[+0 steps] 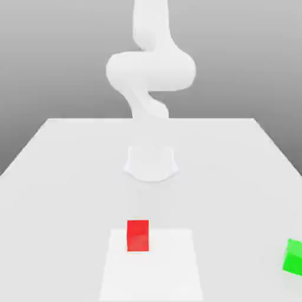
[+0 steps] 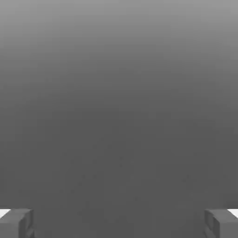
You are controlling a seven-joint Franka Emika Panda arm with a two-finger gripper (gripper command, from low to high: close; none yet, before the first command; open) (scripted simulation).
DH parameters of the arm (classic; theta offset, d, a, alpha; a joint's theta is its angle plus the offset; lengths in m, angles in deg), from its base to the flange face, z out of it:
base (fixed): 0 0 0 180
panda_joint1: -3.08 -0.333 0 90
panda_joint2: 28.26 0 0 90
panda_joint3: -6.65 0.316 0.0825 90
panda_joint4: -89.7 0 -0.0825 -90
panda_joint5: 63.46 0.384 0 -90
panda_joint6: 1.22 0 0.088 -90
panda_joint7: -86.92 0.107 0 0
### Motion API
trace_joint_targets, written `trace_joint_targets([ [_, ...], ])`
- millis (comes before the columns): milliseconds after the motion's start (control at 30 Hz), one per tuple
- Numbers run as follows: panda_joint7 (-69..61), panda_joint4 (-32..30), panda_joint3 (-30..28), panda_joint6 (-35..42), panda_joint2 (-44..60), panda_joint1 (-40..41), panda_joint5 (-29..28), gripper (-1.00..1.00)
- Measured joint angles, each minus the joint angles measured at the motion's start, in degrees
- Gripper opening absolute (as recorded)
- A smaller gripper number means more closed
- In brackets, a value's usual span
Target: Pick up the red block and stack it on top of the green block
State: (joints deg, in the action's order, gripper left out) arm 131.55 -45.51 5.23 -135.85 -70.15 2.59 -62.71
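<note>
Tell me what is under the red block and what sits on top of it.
The red block overlaps the far edge of the white patch; its own base hides what is directly beneath. Nothing sits on top.

The red block (image 1: 138, 236) is plain bright red, the green block (image 1: 294, 258) plain vivid green. The robot arm (image 1: 151, 71) is white, the desk (image 1: 71, 194) pale grey, the flat patch (image 1: 153, 274) on it unpatterned white.
</note>
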Motion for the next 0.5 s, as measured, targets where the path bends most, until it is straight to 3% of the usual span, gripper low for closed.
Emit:
trace_joint_targets([
  [500, -5.83, -24.22, -4.2, -20.89, 30.04, -1.11, 1.25, 0.0],
])
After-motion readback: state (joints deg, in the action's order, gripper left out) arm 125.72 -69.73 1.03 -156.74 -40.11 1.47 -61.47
